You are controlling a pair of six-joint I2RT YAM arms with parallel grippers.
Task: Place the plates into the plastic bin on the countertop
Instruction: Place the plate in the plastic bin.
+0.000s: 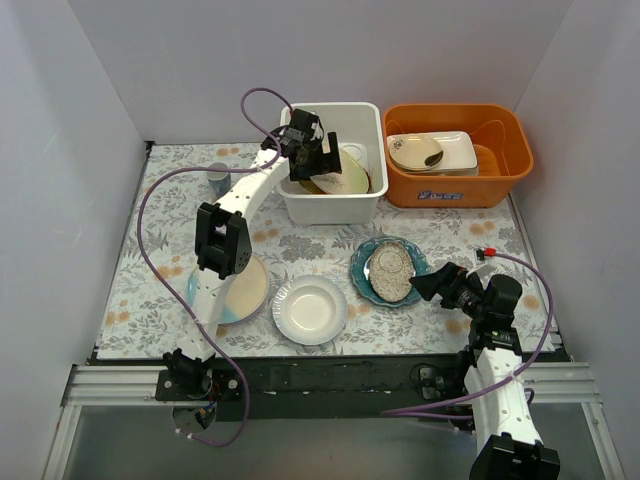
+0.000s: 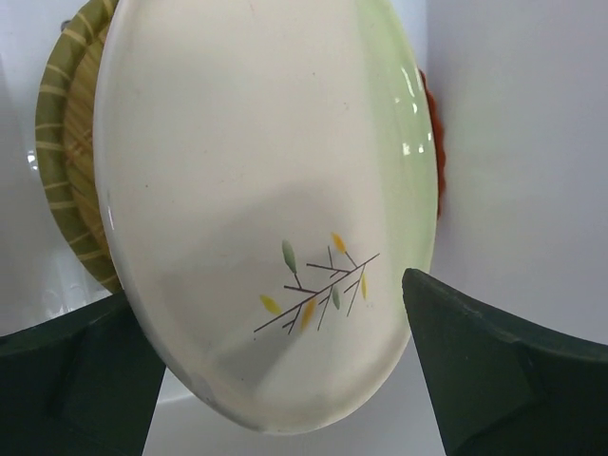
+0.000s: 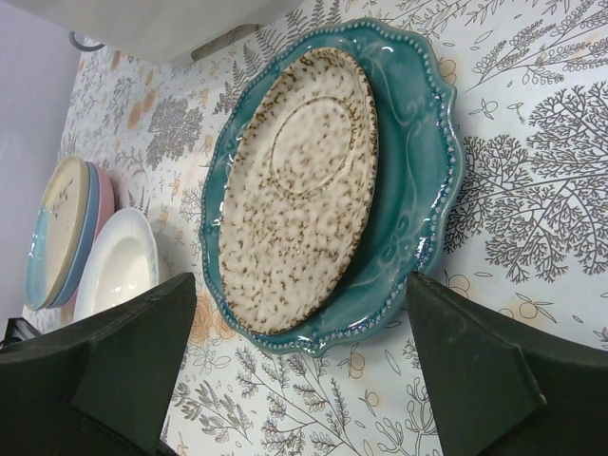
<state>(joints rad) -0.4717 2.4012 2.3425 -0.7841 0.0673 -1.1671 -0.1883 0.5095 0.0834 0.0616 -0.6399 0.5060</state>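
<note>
The white plastic bin (image 1: 333, 203) stands at the back of the countertop (image 1: 455, 228). In it lean a cream plate with a sprig (image 1: 348, 176) (image 2: 256, 171) and, behind it, the woven yellow plate with the green rim and a plate with a red rim. My left gripper (image 1: 310, 148) (image 2: 266, 285) is open inside the bin, its fingers either side of the cream plate's edge. A speckled cream plate (image 1: 388, 272) (image 3: 294, 190) lies on the teal plate (image 1: 362, 262) (image 3: 408, 161). My right gripper (image 1: 425, 285) (image 3: 302, 280) is open just beside the teal plate's near rim.
A white plate (image 1: 310, 310) (image 3: 114, 266) lies at the front middle. A stack of cream-and-light-blue, blue and pink plates (image 1: 240, 290) (image 3: 57, 228) lies partly under the left arm. The orange tub (image 1: 500, 130) holds a rectangular white dish with a beige bowl. A small mug (image 1: 218, 178) stands back left.
</note>
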